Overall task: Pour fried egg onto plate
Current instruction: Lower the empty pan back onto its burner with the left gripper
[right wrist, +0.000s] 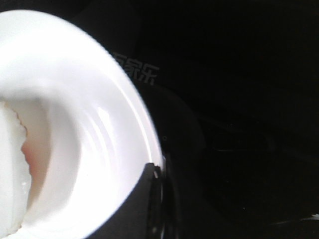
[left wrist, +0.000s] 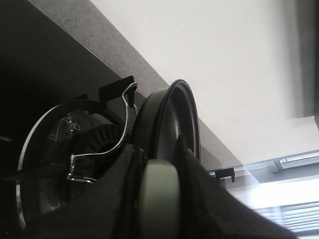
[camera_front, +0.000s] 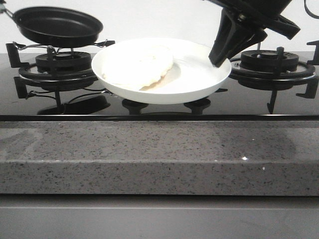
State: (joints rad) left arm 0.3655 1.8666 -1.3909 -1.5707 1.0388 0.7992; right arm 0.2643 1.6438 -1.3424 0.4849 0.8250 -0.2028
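The white plate [camera_front: 197, 77] hangs over the middle of the hob, with my right gripper [camera_front: 218, 60] shut on its right rim. The fried egg [camera_front: 140, 67] lies flat on the plate's left half, pale with a wavy edge. In the right wrist view the egg [right wrist: 11, 164] shows a faint orange patch, and the gripper [right wrist: 155, 174] pinches the plate's rim [right wrist: 114, 149]. The black pan [camera_front: 57, 26] is empty and held tilted above the left burner. In the left wrist view my left gripper [left wrist: 162, 199] is shut on the pan's grey handle, the pan [left wrist: 167, 124] seen edge-on.
A black gas hob has a left burner grate [camera_front: 60, 69] under the pan and a right burner grate [camera_front: 271, 64] behind my right arm. Two knobs [camera_front: 134, 105] sit under the plate. A speckled grey counter edge [camera_front: 159, 154] runs along the front.
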